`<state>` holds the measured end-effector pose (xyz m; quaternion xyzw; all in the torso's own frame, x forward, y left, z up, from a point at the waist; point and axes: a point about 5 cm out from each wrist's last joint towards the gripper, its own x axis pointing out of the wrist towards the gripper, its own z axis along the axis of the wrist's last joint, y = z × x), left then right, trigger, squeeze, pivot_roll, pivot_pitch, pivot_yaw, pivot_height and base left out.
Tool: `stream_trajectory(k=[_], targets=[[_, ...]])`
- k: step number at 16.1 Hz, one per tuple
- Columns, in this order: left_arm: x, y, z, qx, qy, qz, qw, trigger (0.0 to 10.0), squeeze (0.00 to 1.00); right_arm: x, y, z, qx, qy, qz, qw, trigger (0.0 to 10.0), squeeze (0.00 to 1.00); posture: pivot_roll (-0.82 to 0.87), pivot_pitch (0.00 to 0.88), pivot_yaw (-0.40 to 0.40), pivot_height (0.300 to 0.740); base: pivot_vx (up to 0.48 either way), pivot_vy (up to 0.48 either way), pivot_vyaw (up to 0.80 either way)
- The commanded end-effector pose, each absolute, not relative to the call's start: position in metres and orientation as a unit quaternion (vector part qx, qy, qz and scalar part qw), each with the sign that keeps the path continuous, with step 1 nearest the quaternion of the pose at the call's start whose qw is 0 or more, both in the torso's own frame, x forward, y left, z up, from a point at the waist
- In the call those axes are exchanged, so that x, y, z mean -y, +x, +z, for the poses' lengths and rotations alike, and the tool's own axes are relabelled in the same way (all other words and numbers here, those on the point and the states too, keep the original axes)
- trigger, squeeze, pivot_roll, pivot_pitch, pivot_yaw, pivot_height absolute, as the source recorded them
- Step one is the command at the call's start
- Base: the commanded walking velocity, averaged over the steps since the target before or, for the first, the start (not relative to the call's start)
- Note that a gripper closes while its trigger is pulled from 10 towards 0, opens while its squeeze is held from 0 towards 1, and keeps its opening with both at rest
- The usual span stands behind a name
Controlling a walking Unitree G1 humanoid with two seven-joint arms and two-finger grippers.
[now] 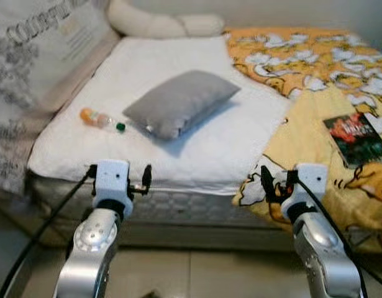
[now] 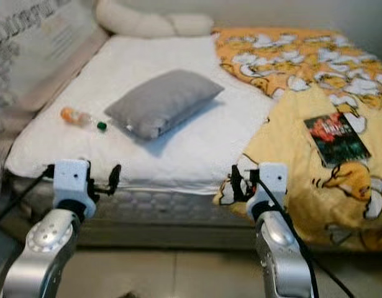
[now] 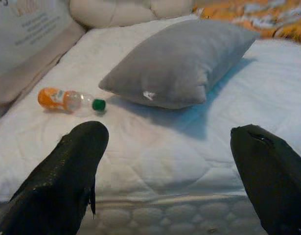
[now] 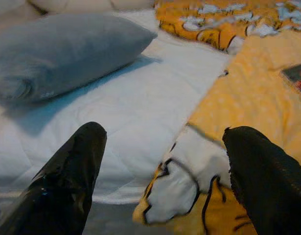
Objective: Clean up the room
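A grey pillow lies in the middle of the white mattress. To its left an orange plastic bottle with a green cap lies on its side. A dark book rests on the yellow duck-print blanket at the right. My left gripper hovers open at the bed's front edge, short of the bottle and the pillow. Over the blanket's hanging corner my right gripper is open too, holding nothing.
A cream bolster lies along the head of the bed. A large printed cushion leans up at the left side. Tiled floor runs below the bed front, and black cables trail from both arms.
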<state>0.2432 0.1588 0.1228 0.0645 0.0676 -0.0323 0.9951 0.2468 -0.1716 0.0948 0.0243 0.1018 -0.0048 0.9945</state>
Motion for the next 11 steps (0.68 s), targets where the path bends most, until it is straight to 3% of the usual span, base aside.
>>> stream_trajectory(k=[1,7,9,10,11], targets=[[-0.1713,0.2412,0.1224,-0.072,0.071,-0.015,0.995,10.0,1.0,0.1607,0.2508,0.1008,-0.088,0.029,0.008,0.996,10.0,0.0,0.05,0.0,0.001,0.74,0.0,0.341,0.0],[-0.1757,0.2346,0.1217,-0.073,0.069,0.004,0.995,10.0,1.0,0.1519,0.2538,0.097,-0.096,0.028,0.027,0.995,10.0,0.0,0.08,0.0,-0.039,0.74,0.0,0.313,0.0],[-0.1742,0.2349,0.122,-0.073,0.064,0.003,0.995,10.0,1.0,0.1529,0.2543,0.0968,-0.098,0.027,0.027,0.994,10.0,0.0,0.08,0.0,-0.043,0.74,0.0,0.0,0.0],[-0.1707,0.2359,0.1241,-0.071,0.055,0.002,0.996,10.0,0.92,0.155,0.2567,0.0976,-0.098,0.027,0.026,0.994,10.0,0.0,0.09,0.0,-0.048,0.74,0.0,0.0,0.0],[-0.1686,0.2373,0.1275,-0.057,0.067,-0.004,0.996,10.0,0.94,0.1555,0.259,0.0982,-0.094,0.028,0.03,0.995,10.0,0.0,0.09,0.0,-0.05,0.74,0.0,0.0,0.0]])
